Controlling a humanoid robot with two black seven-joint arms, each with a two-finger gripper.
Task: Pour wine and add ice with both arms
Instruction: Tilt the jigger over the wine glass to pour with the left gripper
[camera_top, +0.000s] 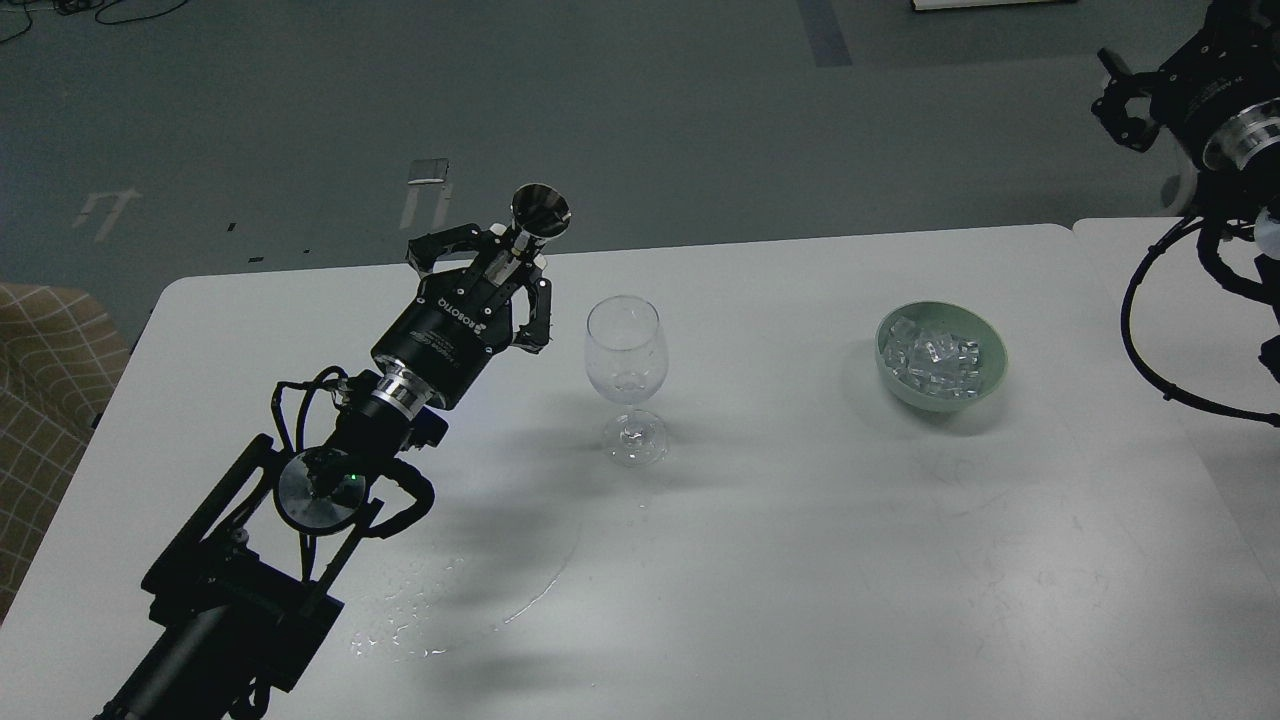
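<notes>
A clear stemmed wine glass (626, 375) stands upright near the table's middle, with a trace of clear liquid in its bowl. My left gripper (510, 262) is shut on a small steel measuring cup (538, 212), held mouth tilted up, just left of and above the glass rim. A pale green bowl (985, 378) holds a heap of clear ice cubes (935, 358) to the right. My right gripper (1120, 100) is raised at the top right, off the table; its fingers are too dark to tell apart.
The white table (800, 520) has spilled clear drops and a wet arc (440, 610) near the front left. A second white table (1170, 300) adjoins on the right. A checked cushion (50, 380) lies at the left edge.
</notes>
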